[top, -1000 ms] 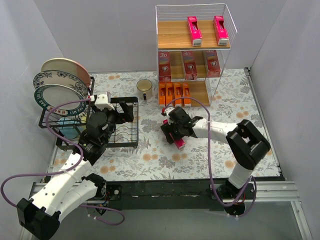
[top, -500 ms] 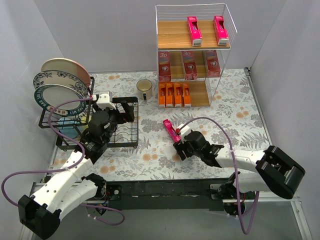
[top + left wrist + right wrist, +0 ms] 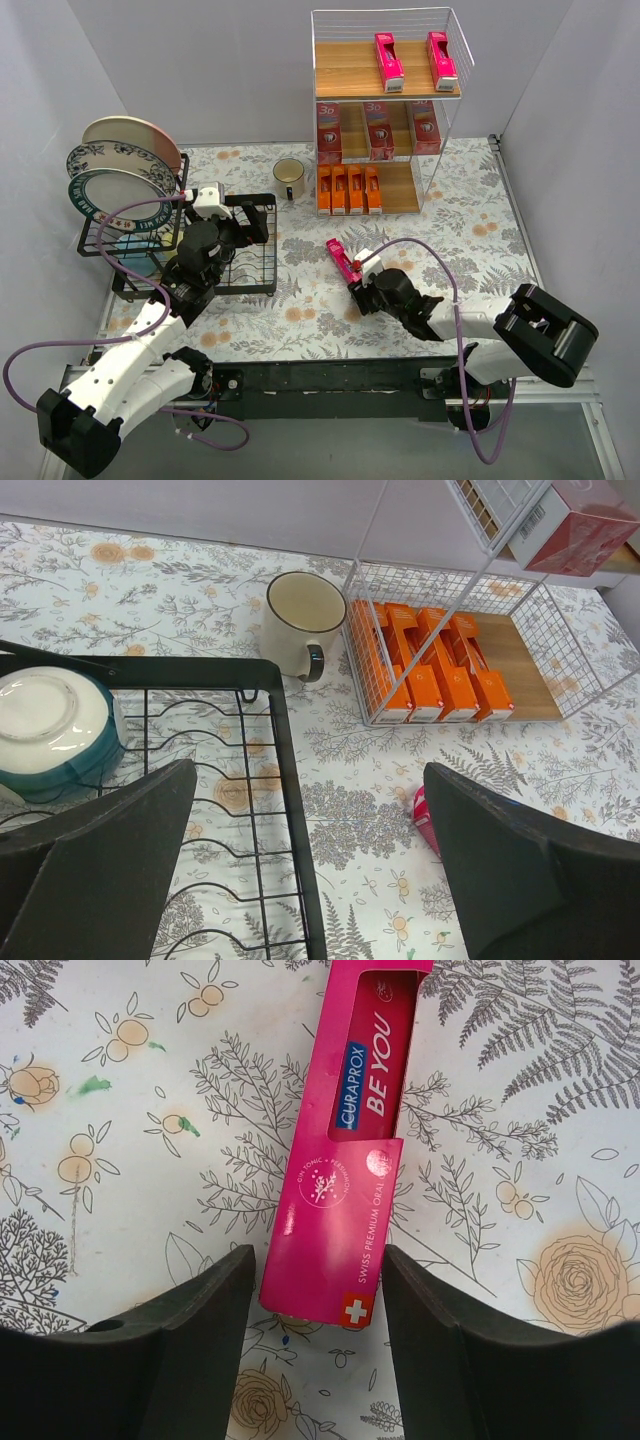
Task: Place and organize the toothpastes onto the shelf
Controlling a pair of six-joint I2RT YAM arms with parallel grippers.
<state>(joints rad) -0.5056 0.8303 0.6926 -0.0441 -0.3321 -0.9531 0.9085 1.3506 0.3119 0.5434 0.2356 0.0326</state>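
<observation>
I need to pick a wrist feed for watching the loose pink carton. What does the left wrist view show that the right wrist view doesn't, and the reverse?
Only the left wrist view: the shelf with four orange cartons on its bottom tier, the mug, the black dish rack and a teal bowl.
Only the right wrist view: the print CURAPROX BE YOU on the pink carton, and the open right gripper with a finger on each side of it.
Both: that carton lying on the flowered tablecloth; the left wrist view catches only its end.

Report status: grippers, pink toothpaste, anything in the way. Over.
Right gripper open, straddling near end of pink toothpaste, which lies flat, ungrasped. Left gripper open over dish rack. Path to shelf looks open.
</observation>
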